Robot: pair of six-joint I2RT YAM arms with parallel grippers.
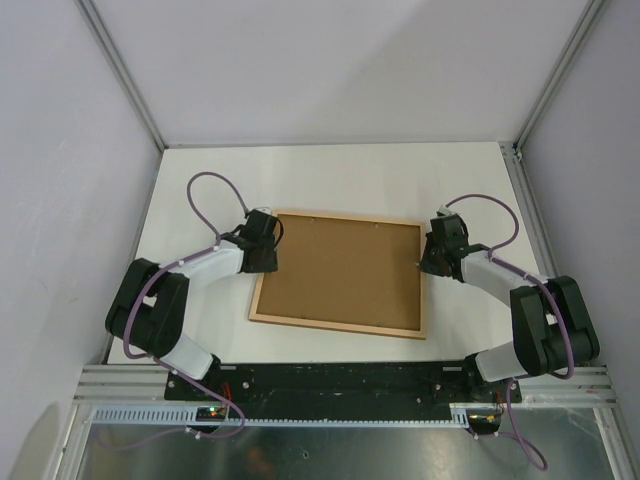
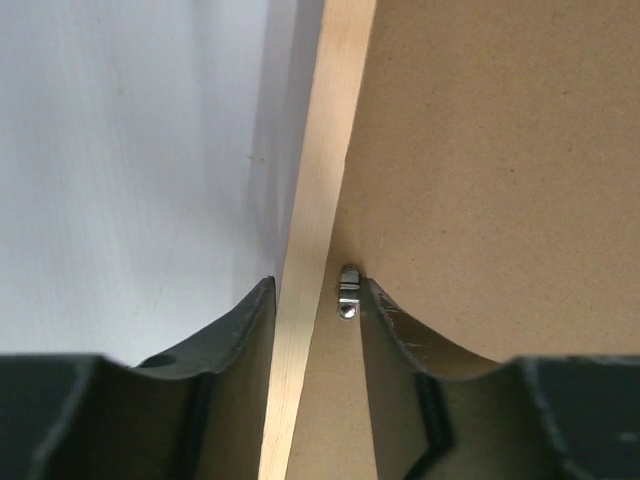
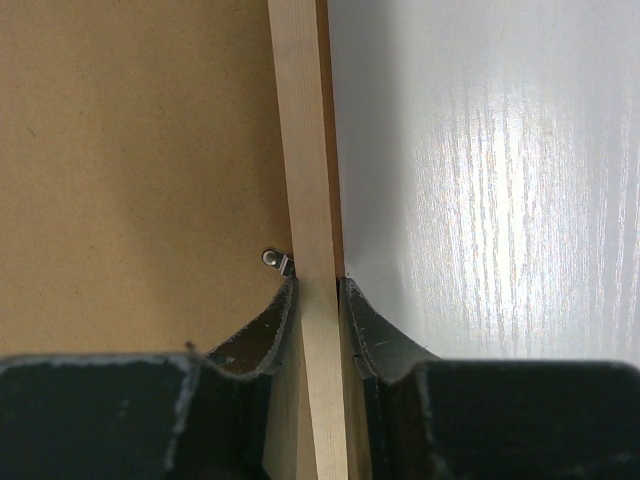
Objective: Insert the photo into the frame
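Note:
The frame (image 1: 335, 325) lies back-up on the white table, pale wood rails showing, with the brown backing board (image 1: 340, 268) filling it. The photo is not in view. My left gripper (image 1: 268, 250) straddles the frame's left rail (image 2: 315, 200); the jaws are open wider than the rail, one finger outside it and the other on the backing beside a small metal tab (image 2: 348, 293). My right gripper (image 1: 428, 262) is shut on the right rail (image 3: 303, 150), fingers pressed on both its sides, just by another metal tab (image 3: 274, 259).
White tabletop (image 1: 330, 180) surrounds the frame, with grey walls and aluminium posts at the sides and back. The backing board shows in both wrist views (image 2: 480, 150) (image 3: 130, 150). The arm bases sit on the rail at the near edge.

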